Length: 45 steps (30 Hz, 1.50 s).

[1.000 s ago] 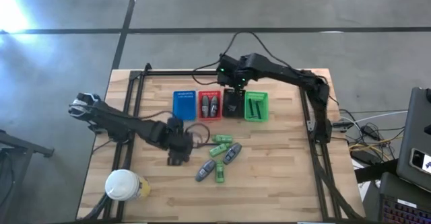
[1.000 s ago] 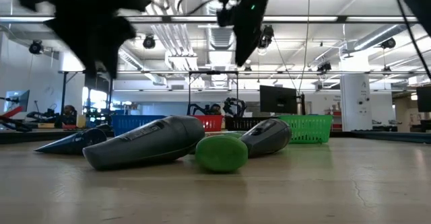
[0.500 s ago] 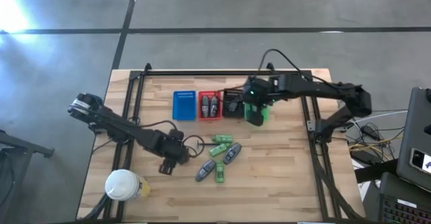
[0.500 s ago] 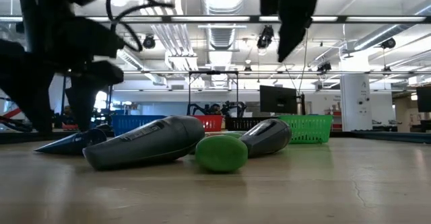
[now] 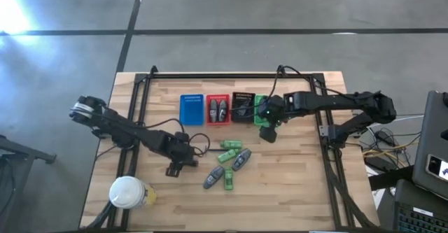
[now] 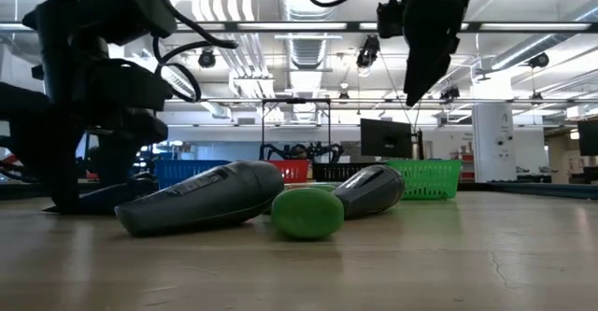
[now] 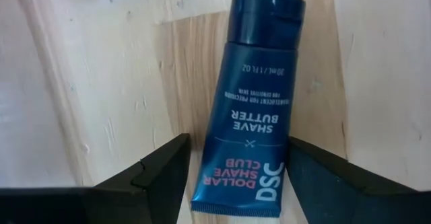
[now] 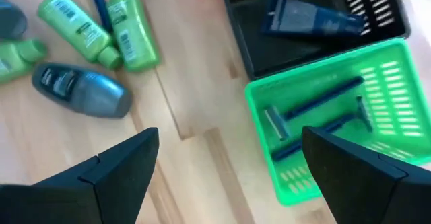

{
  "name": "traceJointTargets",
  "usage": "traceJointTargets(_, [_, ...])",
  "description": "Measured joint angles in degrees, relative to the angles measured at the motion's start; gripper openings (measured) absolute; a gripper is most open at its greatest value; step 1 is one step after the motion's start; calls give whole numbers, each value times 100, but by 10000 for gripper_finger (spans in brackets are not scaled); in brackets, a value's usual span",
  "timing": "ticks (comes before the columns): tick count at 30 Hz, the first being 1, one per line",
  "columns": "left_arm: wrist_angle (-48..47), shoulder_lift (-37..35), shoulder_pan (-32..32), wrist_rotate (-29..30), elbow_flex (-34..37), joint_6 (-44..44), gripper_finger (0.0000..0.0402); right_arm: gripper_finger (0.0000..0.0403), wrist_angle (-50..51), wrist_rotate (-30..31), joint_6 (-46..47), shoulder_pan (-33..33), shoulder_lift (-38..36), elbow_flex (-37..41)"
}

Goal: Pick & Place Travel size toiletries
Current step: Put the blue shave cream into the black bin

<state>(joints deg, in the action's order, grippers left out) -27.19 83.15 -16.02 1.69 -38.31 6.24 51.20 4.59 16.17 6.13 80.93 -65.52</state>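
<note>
My left gripper is down at the table, open, its fingers on either side of the crimped end of a dark blue tube that lies flat on the wood. Right of it lie green tubes and grey tubes in a loose cluster, also seen low as a grey tube and a green one. My right gripper hangs open above the table at the near edge of the green basket, which holds thin dark sticks. The black basket holds one dark tube. My left gripper comes from above with one finger on each side of the dark tube's crimped end, lying across the tube. They stand very close to its edges; whether they touch it I cannot tell. The tube lies flat on the table.
Four small baskets stand in a row at the far middle: blue, red with two grey tubes, black, green. A white-lidded cup stands at the near left corner. Dark frame rails run along the table's sides.
My left gripper has come down from well above the table onto the dark tube, shifting slightly toward the left. My right gripper has swung from over the black basket toward the right and then the near edge, past the green basket.
</note>
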Motion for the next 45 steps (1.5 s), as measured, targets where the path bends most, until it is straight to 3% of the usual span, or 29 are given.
traceJointTargets(5, [307, 11, 47, -165, 120, 402, 238, 347, -181, -6, 112, -68, 50, 1])
traceJointTargets(10, [363, 9, 49, -150, 68, 417, 196, 332, -477, -88, 275, -66, 52, -104])
traceJointTargets(18, [467, 28, 54, 43, -412, 414, 131, 333, -2028, -1831, 1443, -63, 56, 86])
traceJointTargets(23, [419, 5, 56, 497, -840, 417, 119, 341, -3221, -2265, 2679, -61, 56, 671])
traceJointTargets(34, [537, -9, 306, 1194, -1370, 443, 117, 354, -5795, -2379, 4992, -138, 175, 2042])
traceJointTargets(45, [1066, -16, 771, 1168, -1556, 441, 117, 336, -6121, -1936, 4939, -280, 1245, 1177])
